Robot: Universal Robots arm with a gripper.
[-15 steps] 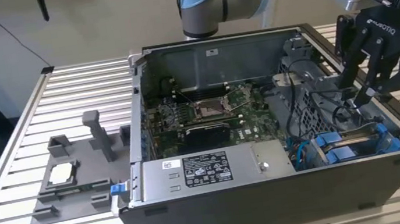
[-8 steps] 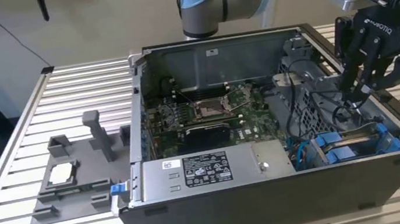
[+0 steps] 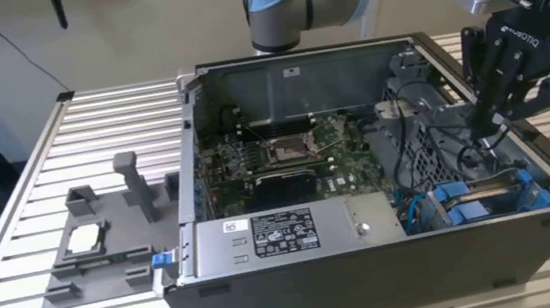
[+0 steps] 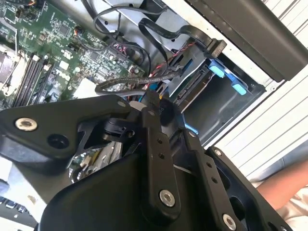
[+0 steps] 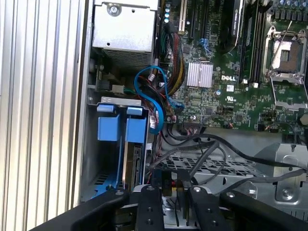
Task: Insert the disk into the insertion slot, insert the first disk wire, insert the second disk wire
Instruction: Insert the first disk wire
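The disk sits on edge inside the insertion slot, its blue carrier bracket facing out of the bay. In the exterior view the disk lies between blue latches at the case's front right corner. My gripper reaches down into the case just behind the bay. In the first wrist view my gripper appears shut on the black connector of a disk wire, close to the disk's rear edge. Another flat black wire with a connector hangs free above the bay.
Blue cables loop beside the bay. The motherboard fills the case floor and a silver box with a sticker lies along the front. A grey fixture with a processor chip stands outside, at the exterior view's left. A person's arm is nearby.
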